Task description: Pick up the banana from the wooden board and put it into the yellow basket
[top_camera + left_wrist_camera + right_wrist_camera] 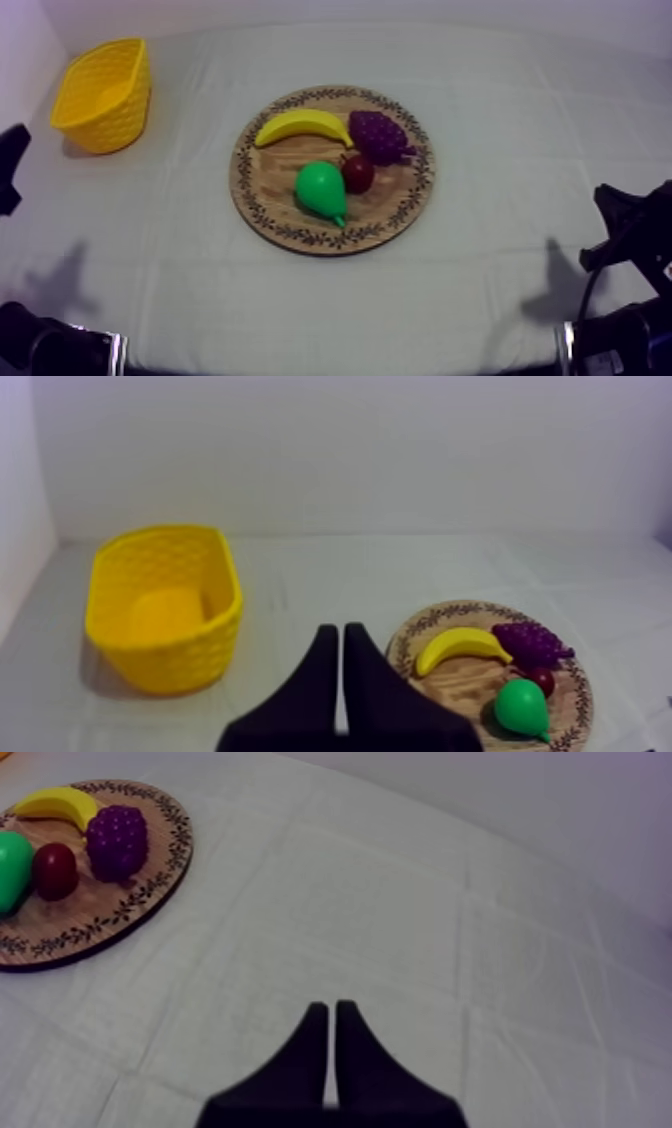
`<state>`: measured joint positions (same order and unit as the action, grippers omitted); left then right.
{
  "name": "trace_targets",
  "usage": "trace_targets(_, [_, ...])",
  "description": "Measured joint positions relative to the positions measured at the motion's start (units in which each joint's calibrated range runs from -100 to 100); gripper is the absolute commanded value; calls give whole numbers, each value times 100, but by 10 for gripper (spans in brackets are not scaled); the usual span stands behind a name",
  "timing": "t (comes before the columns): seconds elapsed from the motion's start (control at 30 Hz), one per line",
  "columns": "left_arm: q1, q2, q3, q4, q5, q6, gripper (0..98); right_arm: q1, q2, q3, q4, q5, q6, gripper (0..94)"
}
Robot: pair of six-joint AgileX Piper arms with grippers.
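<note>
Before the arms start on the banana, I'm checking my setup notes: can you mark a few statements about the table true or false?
1. The banana, pear, grapes and small red fruit all lie on the wooden board. True.
2. The yellow basket stands at the robot's right. False: it stands at the left, apart from the board.
3. The left gripper is shut on the banana. False: its fingers lie together on nothing, short of the board.
4. The right gripper is shut on nothing, over bare cloth. True.
5. The banana touches the pear. False: they lie apart.
</note>
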<state>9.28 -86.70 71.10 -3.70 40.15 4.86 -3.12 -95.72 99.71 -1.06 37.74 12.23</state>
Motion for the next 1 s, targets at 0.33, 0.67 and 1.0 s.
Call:
trace_targets(0.33, [585,2705,-2585,80,621,-696,0,0,0,0,0,0,0,6])
trace_targets(0.67, [991,5255,-4942,305,1422,-1461,0,0,0,0,0,0,0,6])
trace_targets(1.0, [1451,7143,-6210,274,1802,-1850,0,0,0,0,0,0,0,6])
